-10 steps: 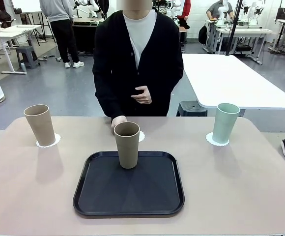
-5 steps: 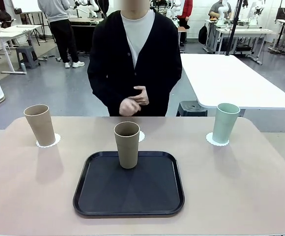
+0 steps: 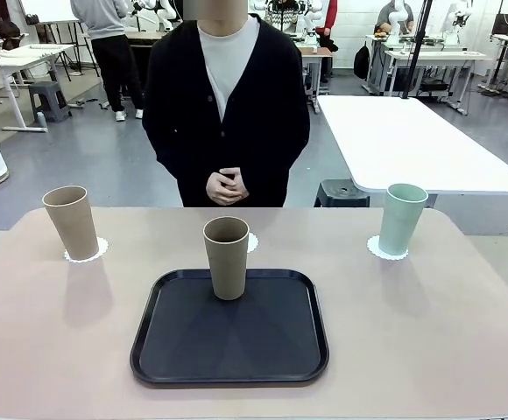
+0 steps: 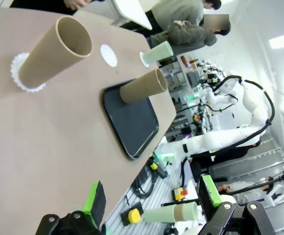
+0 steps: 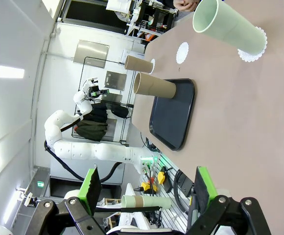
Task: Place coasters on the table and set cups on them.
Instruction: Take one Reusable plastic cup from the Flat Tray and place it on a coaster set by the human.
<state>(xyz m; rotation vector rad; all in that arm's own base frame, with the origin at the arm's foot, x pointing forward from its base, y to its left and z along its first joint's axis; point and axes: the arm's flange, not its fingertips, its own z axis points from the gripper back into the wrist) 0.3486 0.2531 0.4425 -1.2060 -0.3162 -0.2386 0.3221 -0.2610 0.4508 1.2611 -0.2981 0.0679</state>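
On the beige table (image 3: pixel 429 332), a beige-brown cup (image 3: pixel 71 222) stands on a scalloped white coaster (image 3: pixel 89 252) at the left. A mint green cup (image 3: pixel 401 219) stands on a coaster (image 3: pixel 384 252) at the right. The second beige-brown cup (image 3: pixel 227 257) is upright on the black tray (image 3: pixel 229 337). Behind it lies a bare coaster (image 3: pixel 252 242), partly hidden by the cup. My left gripper (image 4: pixel 152 200) is open above the table's left end, far from the near cup (image 4: pixel 54 51). My right gripper (image 5: pixel 146 188) is open, well apart from the mint cup (image 5: pixel 225 29).
A person in a black cardigan stands at the far edge with clasped hands (image 3: pixel 228 186) held off the table. A white table (image 3: pixel 412 140) stands behind on the right. The bare coaster (image 4: pixel 108 55) lies beyond the tray (image 4: pixel 132 122).
The person's hand has lifted from the table near the middle coaster and now joins the other hand at the waist. The cups and tray have not moved.
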